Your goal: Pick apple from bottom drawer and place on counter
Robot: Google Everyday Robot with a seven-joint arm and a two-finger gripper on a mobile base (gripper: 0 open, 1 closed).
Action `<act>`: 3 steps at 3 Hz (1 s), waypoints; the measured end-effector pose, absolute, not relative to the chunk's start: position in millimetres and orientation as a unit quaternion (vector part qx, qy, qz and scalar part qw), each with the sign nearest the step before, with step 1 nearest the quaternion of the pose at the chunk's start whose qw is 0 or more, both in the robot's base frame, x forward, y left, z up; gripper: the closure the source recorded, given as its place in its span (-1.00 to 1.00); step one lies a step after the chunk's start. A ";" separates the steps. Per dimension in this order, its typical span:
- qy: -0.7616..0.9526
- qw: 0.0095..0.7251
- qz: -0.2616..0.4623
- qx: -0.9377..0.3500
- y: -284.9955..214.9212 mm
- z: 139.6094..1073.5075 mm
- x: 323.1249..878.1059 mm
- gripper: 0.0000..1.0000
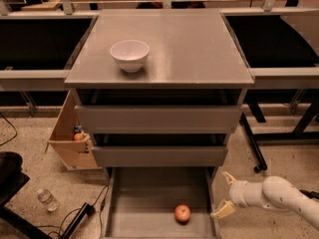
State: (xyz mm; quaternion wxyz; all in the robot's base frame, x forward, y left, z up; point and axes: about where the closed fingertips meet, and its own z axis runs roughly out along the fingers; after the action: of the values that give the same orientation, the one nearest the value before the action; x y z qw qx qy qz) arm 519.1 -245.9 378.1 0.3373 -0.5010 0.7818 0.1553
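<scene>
The apple (182,213), small and red, lies on the floor of the open bottom drawer (149,193), near its front right. The gripper (226,195) is at the end of the white arm coming in from the lower right. It is open, with two pale fingers spread apart, just outside the drawer's right wall and to the right of the apple. It holds nothing. The counter (189,49) is the flat grey top of the cabinet, above the two closed drawers.
A white bowl (129,55) stands on the counter's left half. A light wooden box (70,138) leans against the cabinet's left side. A plastic bottle (47,199) and cables lie on the speckled floor at lower left. Black table legs stand at right.
</scene>
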 end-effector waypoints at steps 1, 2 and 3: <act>0.782 0.338 0.156 -0.500 -245.8 376.4 519.7 -1.00; 0.782 0.328 0.160 -0.505 -233.6 360.5 526.2 -1.00; 0.777 0.319 0.170 -0.516 -214.7 323.8 537.0 -1.00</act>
State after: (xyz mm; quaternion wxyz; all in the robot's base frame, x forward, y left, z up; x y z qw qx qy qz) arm 537.0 -214.7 323.8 0.3188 -0.5157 0.7769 0.1697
